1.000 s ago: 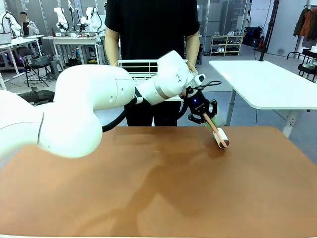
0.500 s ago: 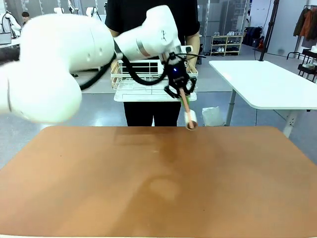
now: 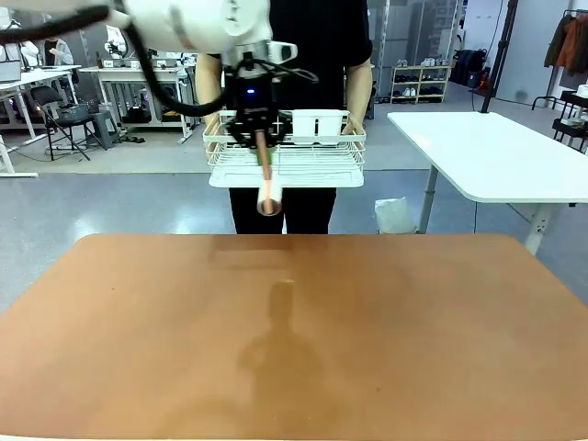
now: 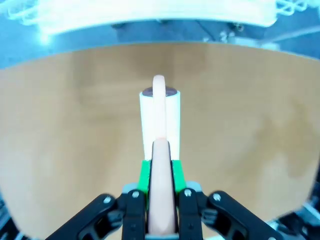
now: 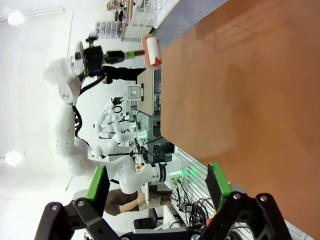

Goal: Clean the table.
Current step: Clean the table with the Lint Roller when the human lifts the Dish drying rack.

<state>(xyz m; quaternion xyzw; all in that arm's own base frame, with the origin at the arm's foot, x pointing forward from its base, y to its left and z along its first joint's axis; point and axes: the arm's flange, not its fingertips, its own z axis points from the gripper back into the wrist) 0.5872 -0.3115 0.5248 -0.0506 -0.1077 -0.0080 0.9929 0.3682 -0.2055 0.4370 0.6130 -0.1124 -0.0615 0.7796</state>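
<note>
The table (image 3: 294, 349) beneath the arms, matte brown, looks stiff and heavy: a surface to roll over, not grasp. The right gripper (image 5: 157, 182) stands apart; above the far edge the left gripper (image 3: 260, 140) clamps a lint roller (image 3: 269, 195) by its handle, before a person's basket (image 3: 322, 167).

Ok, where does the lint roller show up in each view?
Front view: lint roller upper centre-left, held by the left hand, in front of the white basket.
Left wrist view: centre, between the hand's green pads, over the table.
Right wrist view: top, left of centre, beside the table's far edge.
Shared landmark: the reddish-brown table.
</note>
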